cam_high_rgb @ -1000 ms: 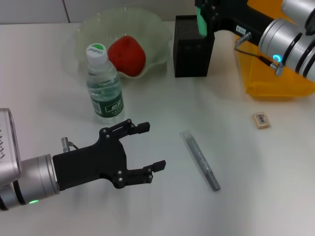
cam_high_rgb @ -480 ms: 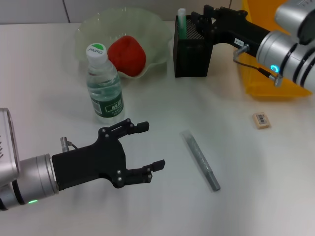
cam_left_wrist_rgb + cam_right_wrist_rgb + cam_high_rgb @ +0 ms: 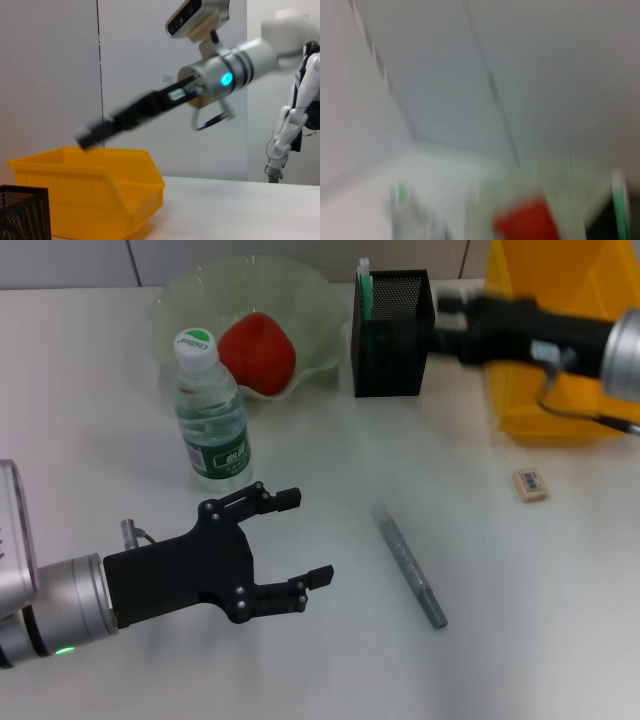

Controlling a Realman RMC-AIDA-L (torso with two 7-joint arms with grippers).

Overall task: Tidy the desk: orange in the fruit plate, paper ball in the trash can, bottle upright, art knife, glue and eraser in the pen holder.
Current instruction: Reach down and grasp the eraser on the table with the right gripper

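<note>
**Desk scene: left gripper idle, right gripper beside the holder**

Nearest the robot, the left gripper (image 3: 290, 545) is seen low over the desk (image 3: 520, 630), its fingers spread wide with nothing between them. Just beyond it the bottle (image 3: 210, 415) stands upright, capped. To the right of the gripper, the knife (image 3: 407, 564), a grey stick-like tool, lies flat on the desk, angled away from the robot. Further right, well apart from the knife, the eraser (image 3: 531, 484) lies flat near the yellow bin (image 3: 560, 415).

Behind the bottle, the plate (image 3: 190, 300) is seen with the red-orange fruit (image 3: 258, 352) resting in it. Beside the plate, the black mesh holder (image 3: 392, 345) stands upright; a green-and-white item (image 3: 365, 290), likely the glue, stands inside along its left wall.

The right gripper (image 3: 450, 328) is found just beside the holder's right wall, in front of the bin, and is smeared by motion; whether its fingers are wide or narrow cannot be told. In the left wrist view the right arm (image 3: 220, 75) is seen above the bin (image 3: 85, 195), with a corner of the holder (image 3: 25, 212) at the edge. In the right wrist view, only blurred shapes of the fruit (image 3: 527, 225), bottle, plate and holder with the green-and-white item are made out.
</note>
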